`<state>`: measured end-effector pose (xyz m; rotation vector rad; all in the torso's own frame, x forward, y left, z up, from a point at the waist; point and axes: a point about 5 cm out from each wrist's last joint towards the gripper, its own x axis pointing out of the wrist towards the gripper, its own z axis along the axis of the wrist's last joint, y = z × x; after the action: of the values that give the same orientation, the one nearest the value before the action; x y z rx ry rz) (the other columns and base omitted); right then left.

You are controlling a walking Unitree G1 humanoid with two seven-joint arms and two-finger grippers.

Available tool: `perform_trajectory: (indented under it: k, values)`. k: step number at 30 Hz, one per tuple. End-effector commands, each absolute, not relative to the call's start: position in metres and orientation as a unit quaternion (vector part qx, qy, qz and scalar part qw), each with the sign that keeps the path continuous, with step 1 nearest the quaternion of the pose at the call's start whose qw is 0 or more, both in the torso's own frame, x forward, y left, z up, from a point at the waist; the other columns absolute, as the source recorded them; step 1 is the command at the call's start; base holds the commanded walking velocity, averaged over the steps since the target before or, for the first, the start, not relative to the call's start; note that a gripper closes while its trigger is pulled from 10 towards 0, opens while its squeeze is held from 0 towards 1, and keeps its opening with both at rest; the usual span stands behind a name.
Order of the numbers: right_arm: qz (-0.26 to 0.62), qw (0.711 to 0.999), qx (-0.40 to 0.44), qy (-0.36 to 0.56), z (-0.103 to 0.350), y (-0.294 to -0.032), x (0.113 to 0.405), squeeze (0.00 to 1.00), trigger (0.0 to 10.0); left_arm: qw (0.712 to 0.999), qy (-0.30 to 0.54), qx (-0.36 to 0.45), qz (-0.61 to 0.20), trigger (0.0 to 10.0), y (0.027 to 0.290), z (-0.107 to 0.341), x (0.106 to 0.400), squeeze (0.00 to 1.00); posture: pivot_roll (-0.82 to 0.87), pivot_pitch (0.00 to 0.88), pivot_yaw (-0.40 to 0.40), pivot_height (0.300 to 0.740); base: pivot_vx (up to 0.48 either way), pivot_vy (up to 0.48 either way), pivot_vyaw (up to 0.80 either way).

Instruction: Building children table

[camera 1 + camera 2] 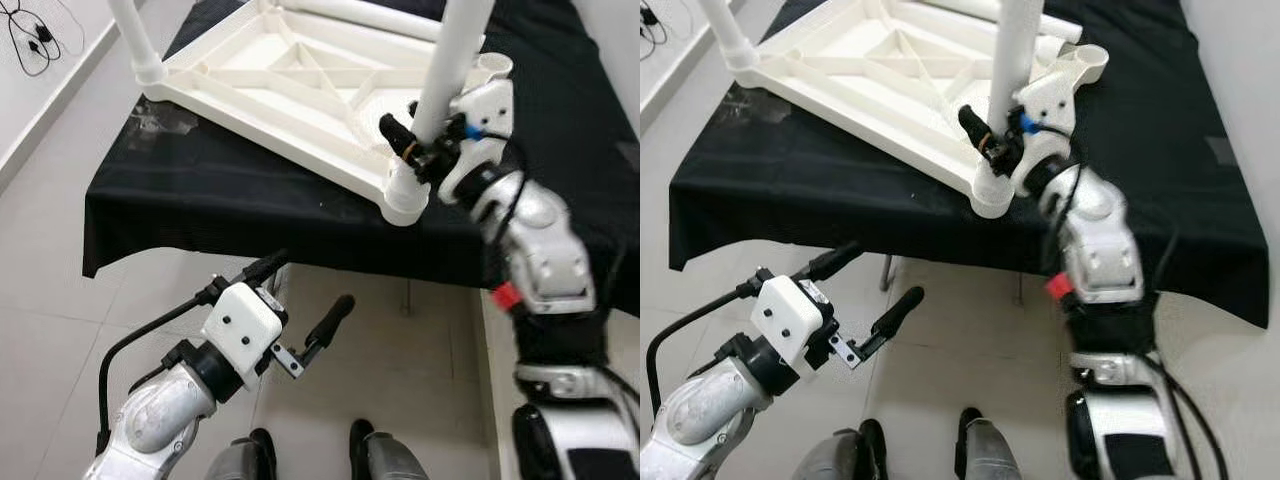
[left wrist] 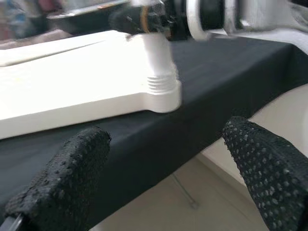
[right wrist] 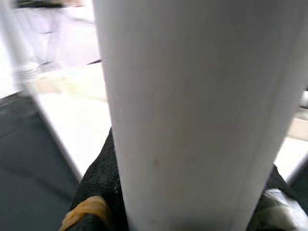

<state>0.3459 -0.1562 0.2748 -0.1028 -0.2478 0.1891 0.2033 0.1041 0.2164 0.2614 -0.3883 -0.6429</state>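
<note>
A white plastic children's tabletop [image 1: 290,85] lies upside down on a black-draped table [image 1: 230,190]. A white table leg [image 1: 452,55] stands upright in the near corner socket [image 1: 405,195], and another leg [image 1: 135,40] stands in the far left corner. My right gripper [image 1: 415,135] is shut on the near leg just above its socket; the leg [image 3: 192,110] is close up in the right wrist view. My left gripper [image 1: 305,300] hangs open in front of the table, nothing between its fingertips [image 2: 62,178].
The black cloth [image 1: 790,210] hangs down over the table's front edge. Light floor tiles [image 1: 60,340] lie below. A black cable [image 1: 35,40] hangs on the wall at far left. My own feet [image 1: 310,450] show at the bottom.
</note>
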Motion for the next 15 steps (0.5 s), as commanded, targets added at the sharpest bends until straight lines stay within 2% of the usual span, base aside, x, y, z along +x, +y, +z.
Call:
perform_trajectory:
  k: [1, 10, 11, 15]
  values:
    - [0.061, 0.997, -0.049, 0.024, 0.215, -0.165, 0.349, 0.00, 0.0, 0.923, -0.178, 0.129, -0.315, 10.0, 0.103, 0.213, 0.201, 0.00, 0.04, 0.328, -0.003, 0.740, 0.000, 0.000, 0.00]
    - [0.035, 0.999, -0.022, 0.000, 0.222, -0.161, 0.350, 0.00, 0.0, 0.923, -0.180, 0.128, -0.316, 10.0, 0.102, 0.213, 0.203, 0.00, 0.02, 0.305, -0.008, 0.740, 0.000, 0.000, 0.00]
    - [0.037, 0.999, -0.023, -0.001, 0.224, -0.159, 0.350, 0.00, 10.0, 0.922, -0.181, 0.127, -0.317, 10.0, 0.101, 0.213, 0.203, 0.00, 0.02, 0.303, -0.009, 0.740, 0.000, 0.000, 0.00]
    - [0.023, 0.999, -0.021, 0.005, 0.227, -0.153, 0.345, 0.00, 10.0, 0.922, -0.183, 0.125, -0.318, 10.0, 0.099, 0.213, 0.203, 0.00, 0.02, 0.303, -0.009, 0.740, 0.000, 0.000, 0.00]
